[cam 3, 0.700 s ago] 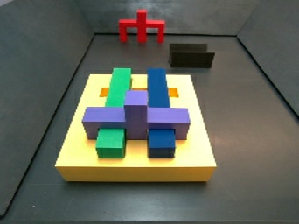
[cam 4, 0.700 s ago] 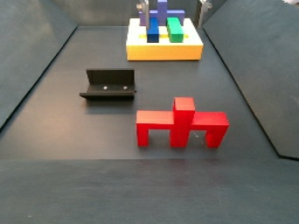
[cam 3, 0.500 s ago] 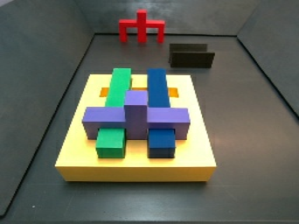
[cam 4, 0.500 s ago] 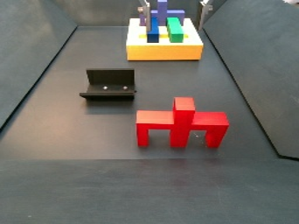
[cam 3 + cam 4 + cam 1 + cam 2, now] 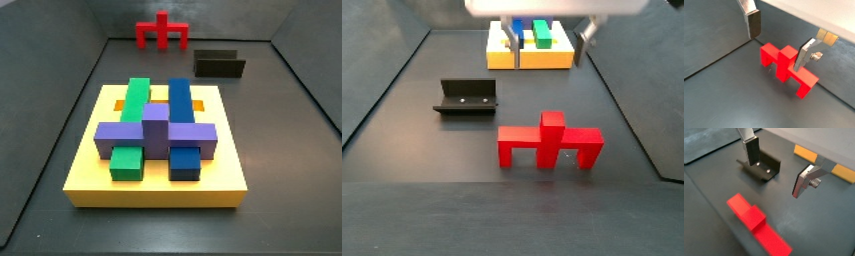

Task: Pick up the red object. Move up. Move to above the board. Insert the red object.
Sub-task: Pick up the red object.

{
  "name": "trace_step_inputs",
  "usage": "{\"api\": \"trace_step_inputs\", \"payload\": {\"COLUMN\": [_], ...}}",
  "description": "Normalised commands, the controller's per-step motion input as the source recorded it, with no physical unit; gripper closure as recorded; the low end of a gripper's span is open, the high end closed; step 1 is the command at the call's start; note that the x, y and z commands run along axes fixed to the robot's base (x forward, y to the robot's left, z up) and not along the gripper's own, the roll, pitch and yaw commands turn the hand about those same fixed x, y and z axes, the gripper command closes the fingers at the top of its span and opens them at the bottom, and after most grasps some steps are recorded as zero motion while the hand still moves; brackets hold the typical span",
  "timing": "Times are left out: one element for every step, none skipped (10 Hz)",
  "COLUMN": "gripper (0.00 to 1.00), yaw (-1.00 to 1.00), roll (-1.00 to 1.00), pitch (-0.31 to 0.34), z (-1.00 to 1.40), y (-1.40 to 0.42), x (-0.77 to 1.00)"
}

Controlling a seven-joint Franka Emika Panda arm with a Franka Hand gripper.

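The red object (image 5: 549, 140) stands on the dark floor, a bar with two legs and an upright post. It also shows in a side view at the far end (image 5: 160, 33) and in both wrist views (image 5: 784, 62) (image 5: 754, 223). My gripper (image 5: 547, 30) hangs high in front of the board (image 5: 529, 62), open and empty. In both wrist views the gripper (image 5: 779, 40) (image 5: 777, 167) is above the floor, and the red object lies below it and off to one side. The yellow board (image 5: 154, 190) bears green, blue and purple blocks.
The fixture (image 5: 466, 97) stands on the floor between the board and the red object; it also shows in a side view (image 5: 221, 65) and in a wrist view (image 5: 761, 168) under one finger. Grey walls close in the floor on both sides.
My gripper has come into the side view, from almost out of sight to hanging in front of the board, nearer the red object. The red object, the board and the fixture have not moved.
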Motion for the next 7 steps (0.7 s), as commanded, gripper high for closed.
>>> {"api": "trace_step_inputs", "payload": {"gripper": [0.0, 0.0, 0.0, 0.0, 0.0, 0.0, 0.0], "yaw": [-0.12, -0.17, -0.22, -0.19, -0.13, -0.11, -0.08], "roll": [-0.13, -0.17, -0.21, -0.23, -0.23, -0.12, -0.13], "pitch": [-0.076, -0.061, -0.066, -0.066, -0.059, -0.099, -0.127], "z": [-0.35, -0.28, -0.19, -0.1, -0.04, -0.26, -0.38], "y": [0.69, 0.71, 0.63, 0.5, 0.29, 0.09, 0.0], "x": [0.0, 0.0, 0.0, 0.0, 0.1, 0.0, 0.0]}}
